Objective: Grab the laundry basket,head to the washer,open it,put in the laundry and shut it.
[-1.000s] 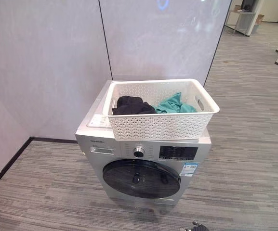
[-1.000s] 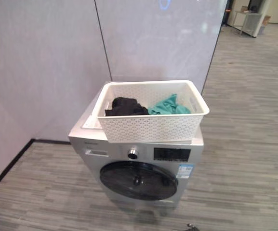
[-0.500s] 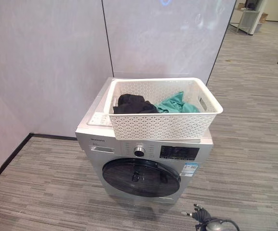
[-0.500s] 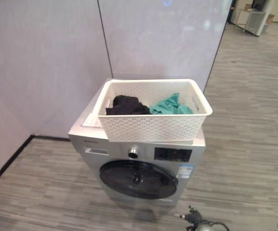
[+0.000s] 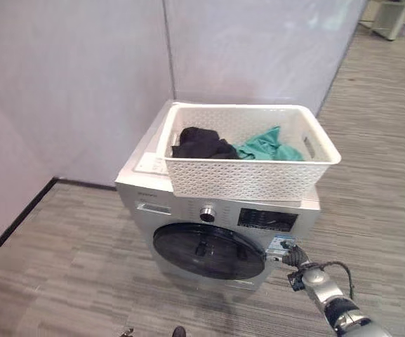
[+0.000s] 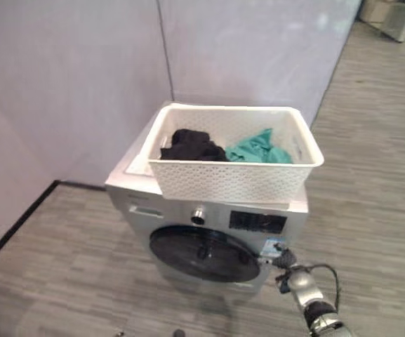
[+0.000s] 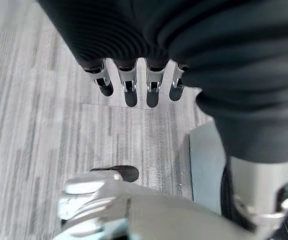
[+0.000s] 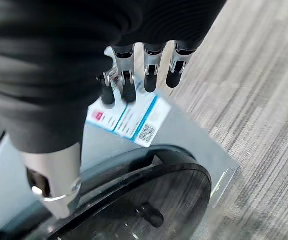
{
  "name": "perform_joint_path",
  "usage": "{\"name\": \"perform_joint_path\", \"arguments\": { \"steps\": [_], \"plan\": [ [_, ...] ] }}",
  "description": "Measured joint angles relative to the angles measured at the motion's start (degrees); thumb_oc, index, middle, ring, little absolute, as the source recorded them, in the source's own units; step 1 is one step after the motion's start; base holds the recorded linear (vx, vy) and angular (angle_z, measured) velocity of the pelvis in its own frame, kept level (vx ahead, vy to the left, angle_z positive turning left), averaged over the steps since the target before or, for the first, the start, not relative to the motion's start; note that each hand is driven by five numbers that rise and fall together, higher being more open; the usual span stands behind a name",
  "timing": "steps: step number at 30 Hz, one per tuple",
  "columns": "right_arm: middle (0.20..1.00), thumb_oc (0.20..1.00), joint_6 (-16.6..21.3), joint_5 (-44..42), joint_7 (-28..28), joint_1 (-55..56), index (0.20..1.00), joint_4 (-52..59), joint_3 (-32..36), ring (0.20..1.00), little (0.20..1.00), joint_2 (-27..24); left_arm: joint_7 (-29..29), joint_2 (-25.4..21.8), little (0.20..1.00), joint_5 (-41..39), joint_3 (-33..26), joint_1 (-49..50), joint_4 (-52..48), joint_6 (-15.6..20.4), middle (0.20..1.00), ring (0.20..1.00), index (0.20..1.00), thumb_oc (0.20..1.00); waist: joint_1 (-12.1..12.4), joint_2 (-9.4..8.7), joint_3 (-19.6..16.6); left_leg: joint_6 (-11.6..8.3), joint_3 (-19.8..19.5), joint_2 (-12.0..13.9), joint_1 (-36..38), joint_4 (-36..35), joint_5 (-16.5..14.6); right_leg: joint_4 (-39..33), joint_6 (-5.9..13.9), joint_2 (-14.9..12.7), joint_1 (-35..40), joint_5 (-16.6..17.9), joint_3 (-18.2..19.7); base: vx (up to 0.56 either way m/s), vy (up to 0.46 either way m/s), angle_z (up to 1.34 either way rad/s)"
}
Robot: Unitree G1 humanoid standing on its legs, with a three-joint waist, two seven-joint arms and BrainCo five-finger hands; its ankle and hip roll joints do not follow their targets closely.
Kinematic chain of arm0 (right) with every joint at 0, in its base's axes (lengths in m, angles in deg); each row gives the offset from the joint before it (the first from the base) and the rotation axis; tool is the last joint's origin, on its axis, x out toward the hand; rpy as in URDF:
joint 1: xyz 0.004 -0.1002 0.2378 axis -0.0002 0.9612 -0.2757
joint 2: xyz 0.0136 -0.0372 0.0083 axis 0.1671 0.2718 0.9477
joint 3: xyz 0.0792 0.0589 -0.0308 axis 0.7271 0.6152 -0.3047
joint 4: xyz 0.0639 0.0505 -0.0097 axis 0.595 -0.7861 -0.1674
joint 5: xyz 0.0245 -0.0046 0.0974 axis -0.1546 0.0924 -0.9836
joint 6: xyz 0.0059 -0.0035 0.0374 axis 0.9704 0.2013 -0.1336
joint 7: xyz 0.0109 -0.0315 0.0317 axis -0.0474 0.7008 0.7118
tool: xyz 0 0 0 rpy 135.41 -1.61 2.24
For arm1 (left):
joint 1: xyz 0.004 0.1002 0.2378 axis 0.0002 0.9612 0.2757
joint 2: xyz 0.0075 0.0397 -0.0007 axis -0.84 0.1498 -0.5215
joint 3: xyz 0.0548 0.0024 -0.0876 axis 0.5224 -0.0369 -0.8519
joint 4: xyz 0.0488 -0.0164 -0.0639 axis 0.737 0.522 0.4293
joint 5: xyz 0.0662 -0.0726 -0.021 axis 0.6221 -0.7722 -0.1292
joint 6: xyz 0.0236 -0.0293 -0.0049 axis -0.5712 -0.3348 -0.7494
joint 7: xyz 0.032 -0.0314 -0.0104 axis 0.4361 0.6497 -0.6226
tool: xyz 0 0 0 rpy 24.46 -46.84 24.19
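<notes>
The laundry basket (image 5: 253,151), with clothes inside, was set atop the washer (image 5: 220,225), whose door (image 5: 209,251) was shut, while the empty right hand (image 8: 144,70), fingers straight, was held near its edge.

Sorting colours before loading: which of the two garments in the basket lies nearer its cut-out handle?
The teal garment; the black one lies at the basket's opposite end.

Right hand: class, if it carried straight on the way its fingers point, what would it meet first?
Probably the washer front: the right hand points at the sticker beside the round door. Whether it already touches is unclear.
</notes>
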Motion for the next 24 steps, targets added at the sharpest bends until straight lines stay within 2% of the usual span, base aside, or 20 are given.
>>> {"name": "perform_joint_path", "arguments": {
  "steps": [1, 3, 7, 15, 24],
  "plan": [
    [1.0, 1.0, 0.0, 0.07, -0.01, -0.22, 1.0, -0.48, -0.14, 1.0, 1.0, -0.24, 0.03, 0.0, 1.0, 0.03, 0.03, -0.48, -0.36, -0.05, 1.0, 1.0, 1.0, 1.0, -0.05, 0.14, 0.18, -0.11, -0.34, 0.2, -0.16, 0.0, 0.05, 0.0, -0.26, 0.07, -0.09, -0.1, -0.41, -0.06, -0.018, 0.31],
    [1.0, 1.0, 0.06, 1.04, 0.05, -2.2, 1.0, -3.47, -1.2, 1.0, 1.0, -0.88, -0.13, -0.07, 1.0, -0.04, 1.49, -0.11, -0.97, 0.22, 1.0, 1.0, 1.0, 1.0, 1.81, 1.67, 1.23, -0.65, -1.86, 0.69, -1.52, 0.02, 0.52, 0.01, -1.27, 0.92, -0.39, 0.04, -1.86, -0.05, -0.006, 0.3],
    [1.0, 1.0, 0.05, 0.98, 0.37, -5.15, 1.0, -7.09, -1.21, 1.0, 1.0, -0.65, -0.1, -0.08, 1.0, -1.2, 1.65, -0.02, -0.68, 0.31, 1.0, 1.0, 1.0, 1.0, 2.83, 2.92, 1.99, -0.87, -2.87, 1.36, -3.9, 0.04, 1.07, 0.33, -1.93, 1.75, -2.23, 0.44, -3.19, 0.01, 0.013, 0.17],
    [1.0, 1.0, -0.02, 0.8, 2.44, -5.4, 1.0, -7.9, -2.43, 1.0, 1.0, 1.48, -0.46, -0.14, 1.0, -2.25, 2.06, 0.58, -0.8, 0.48, 1.0, 1.0, 1.0, 1.0, 3.69, 2.69, 3.03, -1.5, -4.01, 1.03, -5.43, 0.06, 1.75, 0.38, -1.77, 2.06, -3.07, 0.21, -4.3, 0.01, 0.039, 0.09],
    [1.0, 1.0, -0.24, 0.51, 4.82, -8.8, 1.0, -10.33, -4.83, 1.0, 1.0, 1.07, -1.03, -0.23, 1.0, -2.27, 4.45, -1.66, -2.91, 0.97, 1.0, 1.0, 1.0, 1.0, 4.82, 4.32, 5.16, -2.33, -6.58, 1.68, -9.67, 0.08, 3.01, 0.06, -2.13, 2.92, -6.46, 0.36, -6.52, -0.03, 0.054, 0.12]
  ]
}}
